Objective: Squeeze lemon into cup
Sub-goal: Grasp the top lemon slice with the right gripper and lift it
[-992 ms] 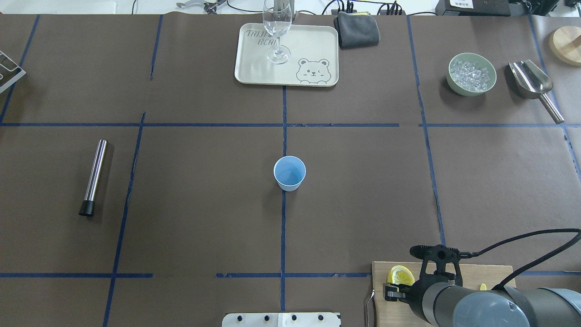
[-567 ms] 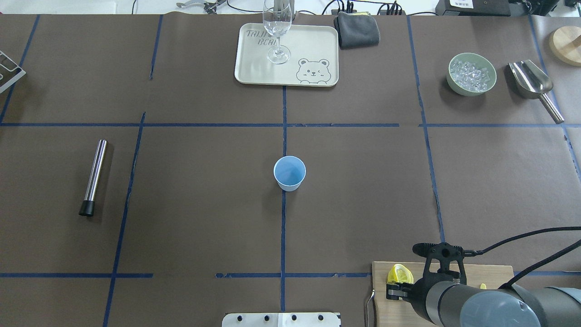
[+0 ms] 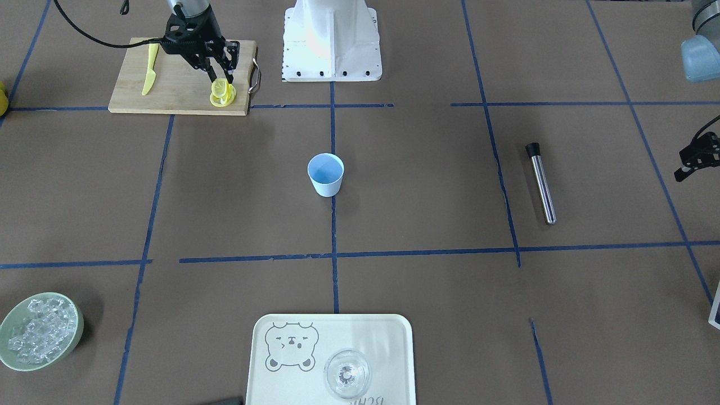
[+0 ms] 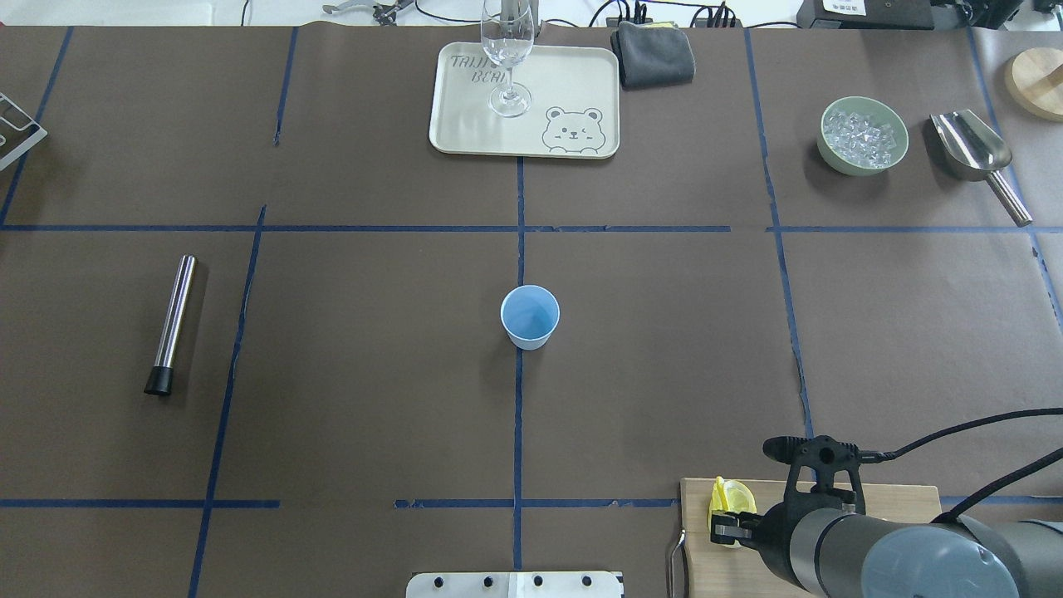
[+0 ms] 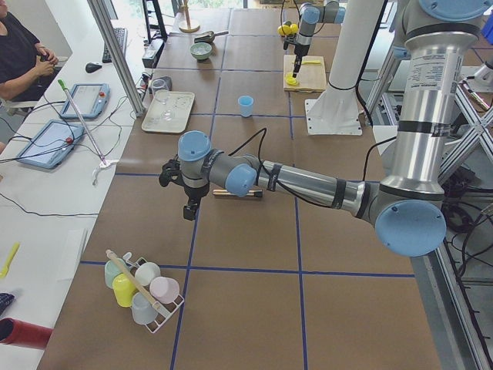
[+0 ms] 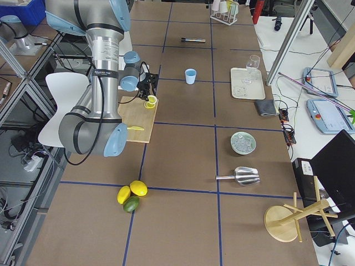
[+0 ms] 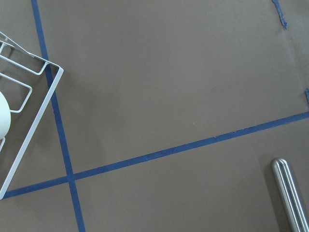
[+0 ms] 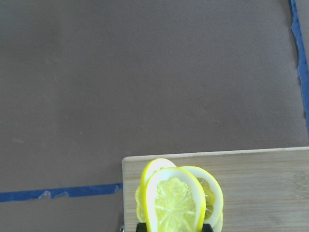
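The lemon (image 8: 174,203) is a few thin slices, one held up on edge above the others, at the corner of the wooden cutting board (image 4: 889,502). My right gripper (image 3: 220,79) is shut on the raised slice from above, and its black fingers (image 8: 206,226) pinch the slice's lower edge in the right wrist view. The overhead view shows the lemon (image 4: 731,497) as a narrow yellow shape in front of that gripper (image 4: 732,522). The light-blue cup (image 4: 530,316) stands upright in the middle of the table, far from the board. My left gripper (image 3: 682,167) hangs open over bare table at the far side.
A yellow knife (image 3: 149,68) lies on the board. A tray (image 4: 581,83) carries a wine glass (image 4: 508,50). A green bowl of ice (image 4: 862,135), a metal scoop (image 4: 972,149), a steel tube (image 4: 172,324) and a cup rack (image 5: 142,289) stand around.
One lemon slice went from lying wide and round to standing narrow on edge as the right gripper closed on it. That gripper rose slightly. The cup did not move.
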`<move>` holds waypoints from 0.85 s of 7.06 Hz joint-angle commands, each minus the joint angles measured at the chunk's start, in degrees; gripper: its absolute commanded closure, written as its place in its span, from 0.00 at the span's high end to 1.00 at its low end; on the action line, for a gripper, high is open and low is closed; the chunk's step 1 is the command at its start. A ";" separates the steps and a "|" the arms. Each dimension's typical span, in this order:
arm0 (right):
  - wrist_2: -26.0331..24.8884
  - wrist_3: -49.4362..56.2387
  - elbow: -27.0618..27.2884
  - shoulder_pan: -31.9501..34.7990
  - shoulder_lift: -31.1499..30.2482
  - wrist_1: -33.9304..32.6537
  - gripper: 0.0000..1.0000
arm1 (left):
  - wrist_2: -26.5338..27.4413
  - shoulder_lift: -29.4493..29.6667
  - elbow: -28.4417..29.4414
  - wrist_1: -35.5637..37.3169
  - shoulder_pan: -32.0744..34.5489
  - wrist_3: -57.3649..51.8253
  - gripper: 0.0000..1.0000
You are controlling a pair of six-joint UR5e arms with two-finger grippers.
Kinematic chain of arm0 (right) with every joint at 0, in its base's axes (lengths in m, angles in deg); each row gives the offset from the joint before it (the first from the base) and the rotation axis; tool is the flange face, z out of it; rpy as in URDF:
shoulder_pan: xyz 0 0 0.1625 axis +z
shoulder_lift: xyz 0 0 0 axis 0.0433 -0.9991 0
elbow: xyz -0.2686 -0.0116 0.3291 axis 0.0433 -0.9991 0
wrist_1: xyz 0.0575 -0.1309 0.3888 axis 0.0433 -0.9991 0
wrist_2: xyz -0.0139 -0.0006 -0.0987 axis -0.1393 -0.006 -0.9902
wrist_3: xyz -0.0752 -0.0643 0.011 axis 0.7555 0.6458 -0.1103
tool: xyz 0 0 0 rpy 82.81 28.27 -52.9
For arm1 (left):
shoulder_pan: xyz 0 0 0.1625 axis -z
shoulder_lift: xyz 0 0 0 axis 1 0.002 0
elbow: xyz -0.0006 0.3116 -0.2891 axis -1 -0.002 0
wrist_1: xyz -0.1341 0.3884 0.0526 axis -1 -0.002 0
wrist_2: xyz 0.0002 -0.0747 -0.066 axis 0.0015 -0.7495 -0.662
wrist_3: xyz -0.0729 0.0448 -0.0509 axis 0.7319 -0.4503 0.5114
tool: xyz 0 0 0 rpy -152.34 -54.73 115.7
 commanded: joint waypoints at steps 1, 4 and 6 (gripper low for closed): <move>3.70 0.01 1.67 3.90 -0.01 -0.24 0.44 | 0.00 0.07 0.00 0.01 0.00 0.07 1.00; 8.90 0.54 2.55 9.89 0.78 -0.24 0.43 | 0.00 0.42 0.00 0.01 0.00 0.07 1.00; 11.54 0.63 2.12 14.01 4.63 -0.32 0.43 | 0.00 0.42 0.00 0.01 0.00 0.07 1.00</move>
